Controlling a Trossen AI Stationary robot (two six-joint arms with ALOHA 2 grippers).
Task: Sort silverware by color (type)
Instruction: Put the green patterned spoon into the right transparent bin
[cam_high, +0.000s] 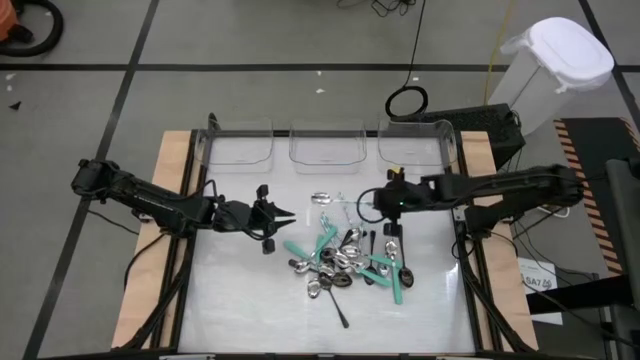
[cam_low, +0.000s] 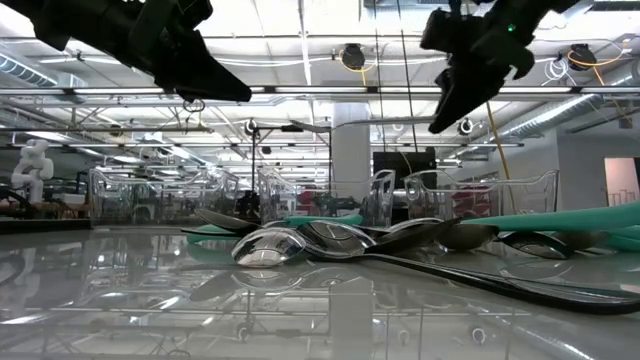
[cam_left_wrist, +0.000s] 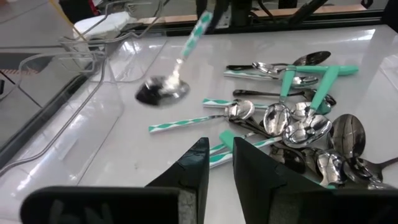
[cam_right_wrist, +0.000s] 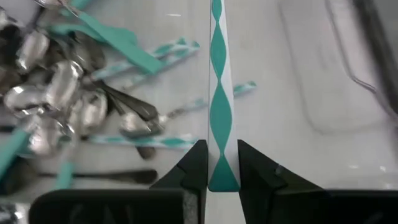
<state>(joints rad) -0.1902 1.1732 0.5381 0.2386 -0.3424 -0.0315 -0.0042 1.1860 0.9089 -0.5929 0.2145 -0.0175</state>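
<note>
The white table (cam_high: 250, 300) is bare along its left side, from the wooden edge strip (cam_high: 165, 220) inward, giving the left arm free surface below and around it. That arm reaches in low from the left edge, stretched nearly flat toward the middle, and the left gripper (cam_high: 285, 214) hangs above the table just left of the cutlery with its fingers a narrow gap apart and nothing between them. Along the far edge stand three clear bins (cam_high: 325, 145) side by side, with a strip of bare table between them and the cutlery. In the middle lies the heap of silverware (cam_high: 350, 265): shiny spoon bowls tangled with solid teal handles, teal-and-white patterned handles and a few dark pieces, one dark spoon (cam_high: 338, 308) trailing toward the near edge. A patterned spoon (cam_left_wrist: 171, 78) is lifted with its bowl well above the table, between the heap and the bins. The right gripper (cam_high: 372, 205) is clamped on that spoon's teal-and-white handle (cam_right_wrist: 219, 93), holding it at the very end. The right arm stretches in from the right edge, near level, wrist toward the centre. Right of the heap the table is bare up to the right rail. No readable writing shows on the table things.
</note>
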